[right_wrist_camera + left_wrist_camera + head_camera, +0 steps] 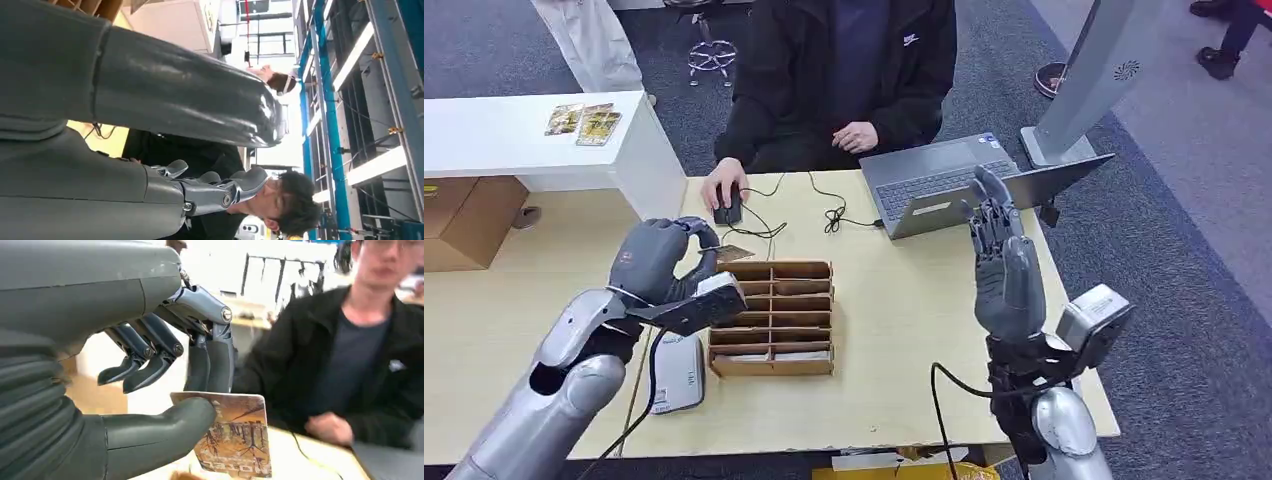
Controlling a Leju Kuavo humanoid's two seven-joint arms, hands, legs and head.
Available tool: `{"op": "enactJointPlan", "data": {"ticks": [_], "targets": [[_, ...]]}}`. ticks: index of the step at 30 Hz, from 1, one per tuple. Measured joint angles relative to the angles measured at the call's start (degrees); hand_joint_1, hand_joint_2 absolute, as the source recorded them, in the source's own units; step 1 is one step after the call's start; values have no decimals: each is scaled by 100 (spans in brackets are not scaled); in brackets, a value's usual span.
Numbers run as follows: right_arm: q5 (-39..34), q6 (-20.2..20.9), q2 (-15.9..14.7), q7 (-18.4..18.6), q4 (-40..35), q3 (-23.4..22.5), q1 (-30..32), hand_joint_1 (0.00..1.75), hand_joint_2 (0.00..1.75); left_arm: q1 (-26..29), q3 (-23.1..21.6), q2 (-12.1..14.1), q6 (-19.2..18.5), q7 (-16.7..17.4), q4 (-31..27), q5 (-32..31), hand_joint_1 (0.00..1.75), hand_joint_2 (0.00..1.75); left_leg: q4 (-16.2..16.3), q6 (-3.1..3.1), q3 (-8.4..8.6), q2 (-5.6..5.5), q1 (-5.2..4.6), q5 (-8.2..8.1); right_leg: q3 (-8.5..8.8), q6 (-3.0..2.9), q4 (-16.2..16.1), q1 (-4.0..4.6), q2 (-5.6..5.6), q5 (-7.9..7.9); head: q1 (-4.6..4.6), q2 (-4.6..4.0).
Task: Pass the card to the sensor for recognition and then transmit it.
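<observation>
While pinched between left hand (pixel 90 405) thumb and fingers (pixel 210 360), card (pixel 237 435) upright, right hand (pixel 1006 270) fingers spread

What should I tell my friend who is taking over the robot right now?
Left hand pinches the card between thumb and fingers, raised above the wooden slotted rack.
Right hand is open, fingers up, holding nothing, near the laptop.
Done: card picked up.
Left: show it to the white sensor box beside the rack, then hand it on. A person sits across the table.

I can't read the card (pixel 235 432) print: blurred, its near corner behind the left hand's (pixel 100 385) thumb.
</observation>
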Motion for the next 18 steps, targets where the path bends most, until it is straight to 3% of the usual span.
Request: {"op": "enactJointPlan", "data": {"ticks": [7,18], "targets": [[15,-24,0,7,-4,0,0,0,0,-148,-4,7,217,256,-42,-1064,175,175,0,0,0,0,0,0,0,0,0,0,0,0,0,0],[-2,-33,0,55,-17,53,-47,0,0,-600,-7,68,744,313,129,-2012,175,175,0,0,0,0,0,0,0,0,0,0,0,0,0,0]]}}
